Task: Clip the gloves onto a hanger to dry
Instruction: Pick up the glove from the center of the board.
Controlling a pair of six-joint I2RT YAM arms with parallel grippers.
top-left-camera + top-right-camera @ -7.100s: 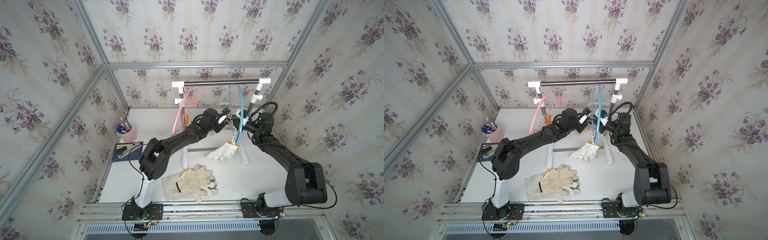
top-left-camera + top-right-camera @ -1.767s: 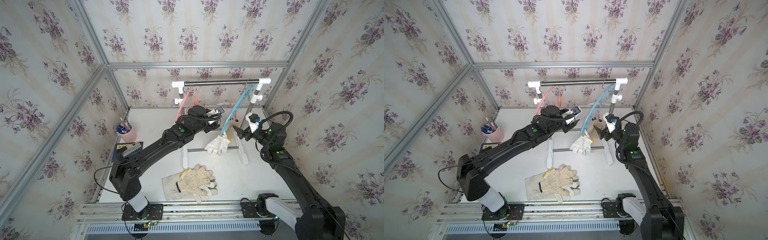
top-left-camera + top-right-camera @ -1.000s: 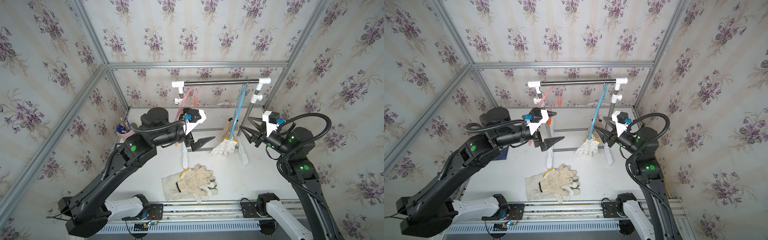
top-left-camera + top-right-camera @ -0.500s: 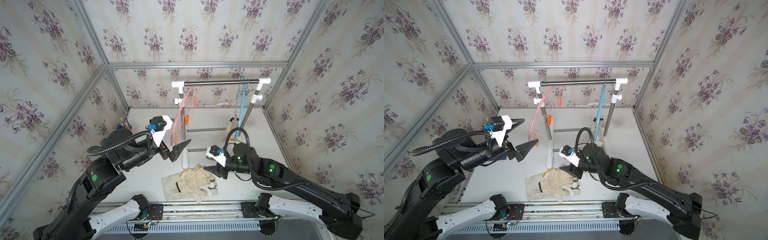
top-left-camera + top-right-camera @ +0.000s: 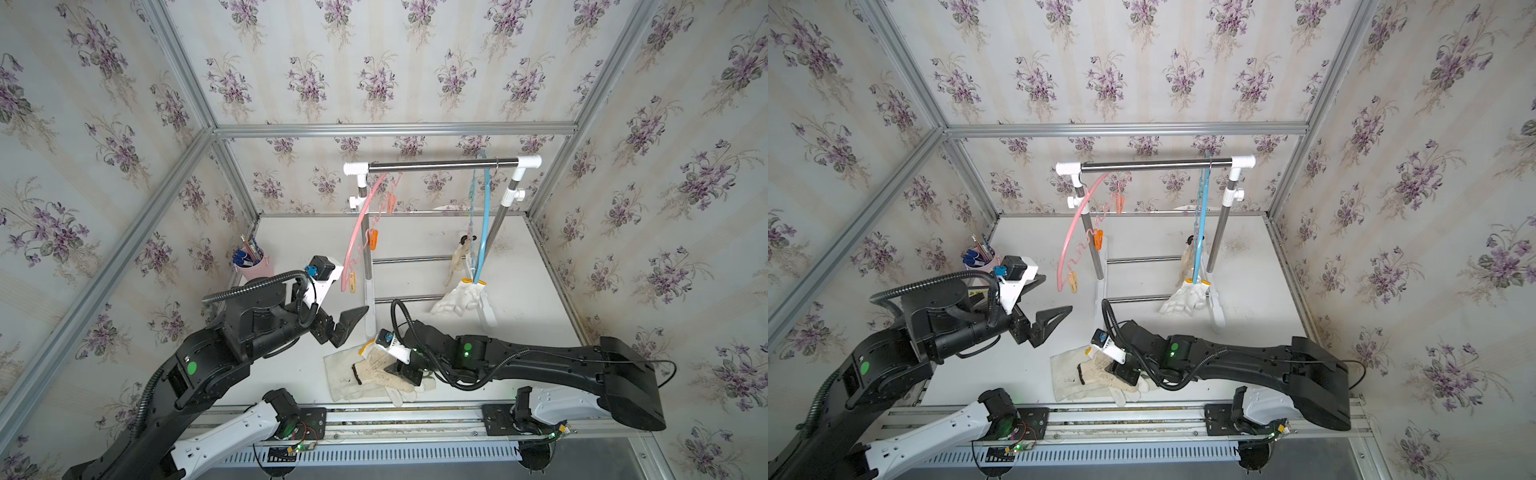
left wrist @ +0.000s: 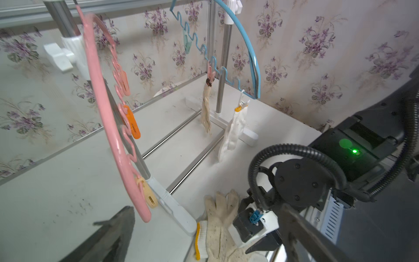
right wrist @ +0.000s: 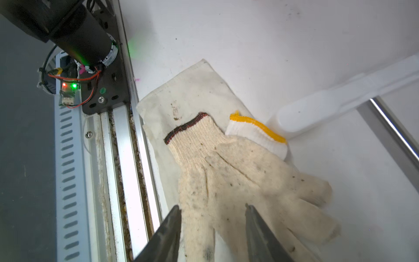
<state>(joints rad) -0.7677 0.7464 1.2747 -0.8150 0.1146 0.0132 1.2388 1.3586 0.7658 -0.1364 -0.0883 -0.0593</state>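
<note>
Three gloves lie piled near the table's front edge: an off-white canvas glove [image 5: 338,372] [image 7: 181,99] underneath, a dirty beige knitted glove [image 5: 374,370] [image 7: 226,172] with a dark cuff on top, and a white glove's yellow cuff [image 7: 256,129] [image 6: 199,238] beside it. My right gripper [image 7: 212,207] [image 5: 409,370] is low over the pile, open, with its jaws on either side of the beige glove's finger end. A white glove [image 5: 461,297] and a beige glove [image 5: 457,259] hang clipped on the blue hanger [image 5: 484,216]. My left gripper [image 5: 345,326] [image 6: 206,207] hovers wide open, left of the pile.
A pink hanger [image 5: 361,224] with orange and beige clips hangs at the left end of the rack bar [image 5: 440,166]. The rack's white foot [image 7: 340,99] lies right behind the pile. A pink cup of pens [image 5: 251,264] stands at the far left. The metal front rail [image 7: 122,158] borders the pile.
Both arms have drawn back from the rack. My right gripper swung down to the glove pile and its jaws have widened. The left arm moved back left, now wide open.
</note>
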